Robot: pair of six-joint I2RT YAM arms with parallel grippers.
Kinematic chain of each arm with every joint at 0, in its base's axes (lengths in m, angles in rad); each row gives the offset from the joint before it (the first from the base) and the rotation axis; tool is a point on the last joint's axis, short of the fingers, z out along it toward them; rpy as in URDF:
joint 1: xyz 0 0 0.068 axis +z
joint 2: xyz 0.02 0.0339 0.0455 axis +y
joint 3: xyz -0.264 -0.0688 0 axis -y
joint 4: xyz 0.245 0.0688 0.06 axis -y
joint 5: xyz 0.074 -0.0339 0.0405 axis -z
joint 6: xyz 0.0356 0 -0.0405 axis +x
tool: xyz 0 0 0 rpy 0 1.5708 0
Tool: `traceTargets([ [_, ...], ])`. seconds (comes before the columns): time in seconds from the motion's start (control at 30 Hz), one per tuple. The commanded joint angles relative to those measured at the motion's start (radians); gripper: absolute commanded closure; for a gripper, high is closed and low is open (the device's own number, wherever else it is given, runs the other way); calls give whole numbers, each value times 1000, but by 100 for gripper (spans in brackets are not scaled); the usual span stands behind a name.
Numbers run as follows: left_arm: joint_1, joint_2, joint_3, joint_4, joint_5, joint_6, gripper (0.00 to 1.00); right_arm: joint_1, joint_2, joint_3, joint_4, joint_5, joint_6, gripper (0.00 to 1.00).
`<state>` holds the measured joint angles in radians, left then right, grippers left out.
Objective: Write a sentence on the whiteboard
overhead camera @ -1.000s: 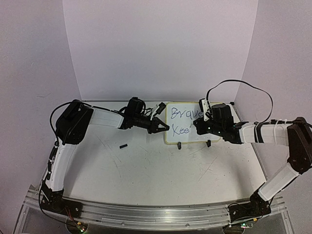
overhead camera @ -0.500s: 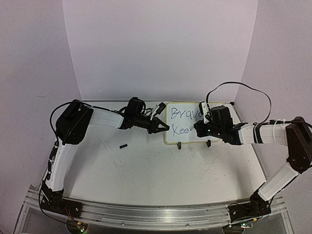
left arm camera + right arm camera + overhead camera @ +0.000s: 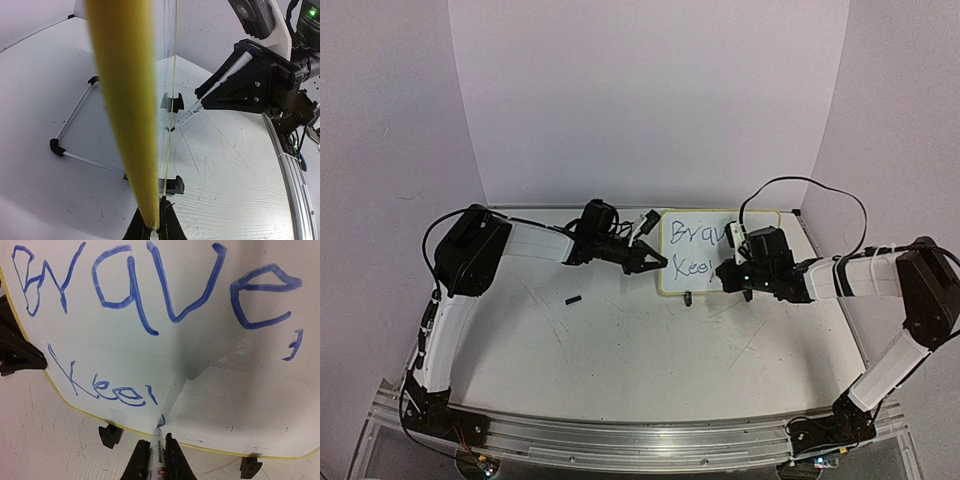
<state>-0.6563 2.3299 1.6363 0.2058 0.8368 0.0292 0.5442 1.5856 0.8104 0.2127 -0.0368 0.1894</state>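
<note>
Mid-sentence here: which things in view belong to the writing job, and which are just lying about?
In the job: whiteboard, clamped at its edge by the left end effector; marker in the right end effector.
Lying about: small black piece on the table, left of the board.

From the top external view we look down and forward from above and behind the arm bases. We are far enough back to take in the whole bench point(image 3: 620, 370), with the whiteboard point(image 3: 705, 255) small, just off centre toward 3 o'clock. Our left wrist view sits right at the board's yellow rim and looks edge-on along it. The left end effector point(image 3: 155, 227) is at 6 o'clock and the right end effector point(image 3: 201, 98) is near, toward 2 o'clock. Our right wrist view faces the written surface squarely and very close, its fingers point(image 3: 137, 462) and marker point(image 3: 157, 442) at 6 o'clock. All three views share the board; both wrist views also share its clip feet point(image 3: 111, 435).
</note>
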Motion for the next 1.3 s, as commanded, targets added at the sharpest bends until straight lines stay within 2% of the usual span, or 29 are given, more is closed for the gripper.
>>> traceTargets([
  [0.0, 10, 28, -3, -153, -159, 84, 100, 11, -59, 0, 38, 11, 2, 100],
  [0.7, 10, 26, -4, -157, -163, 89, 100, 10, -24, 108, 39, 78, -32, 100],
  [1.27, 11, 26, 0, -159, -162, 90, 100, 10, -30, 39, 18, 113, -17, 100],
])
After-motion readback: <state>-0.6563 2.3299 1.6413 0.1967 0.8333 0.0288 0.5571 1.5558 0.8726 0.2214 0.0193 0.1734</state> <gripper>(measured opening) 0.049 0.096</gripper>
